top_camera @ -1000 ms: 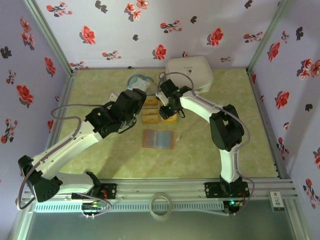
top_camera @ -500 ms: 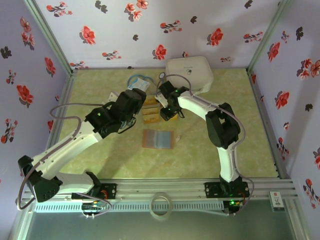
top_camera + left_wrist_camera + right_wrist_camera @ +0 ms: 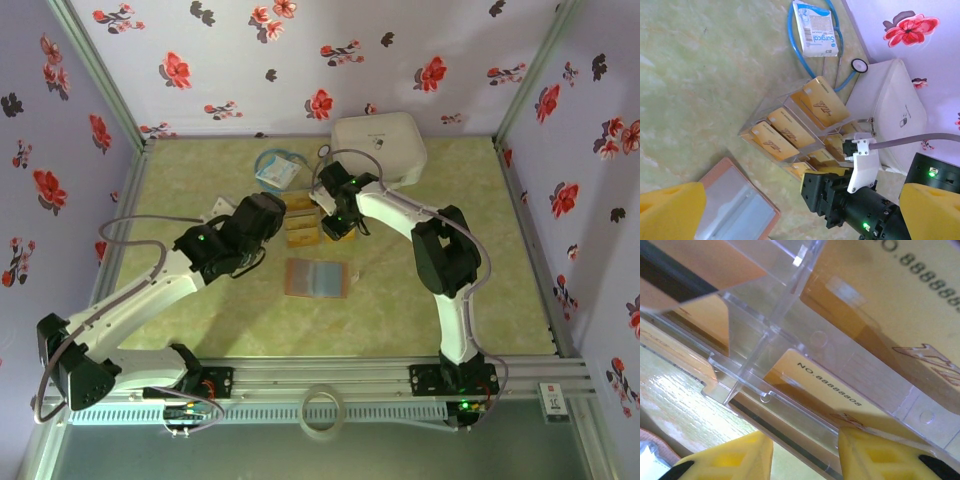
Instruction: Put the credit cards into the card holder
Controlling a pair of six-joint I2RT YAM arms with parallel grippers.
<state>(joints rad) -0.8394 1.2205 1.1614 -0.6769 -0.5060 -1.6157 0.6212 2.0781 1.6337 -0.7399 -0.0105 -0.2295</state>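
Beside the credit cards, left gripper has withdrawn.

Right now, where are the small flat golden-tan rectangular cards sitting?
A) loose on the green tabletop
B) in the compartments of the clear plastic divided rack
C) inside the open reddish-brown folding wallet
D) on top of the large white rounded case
B: the golden-tan rectangular cards stand in the compartments of the clear plastic divided rack, while the reddish-brown folding wallet lies open nearby with its grey-blue inside bare.
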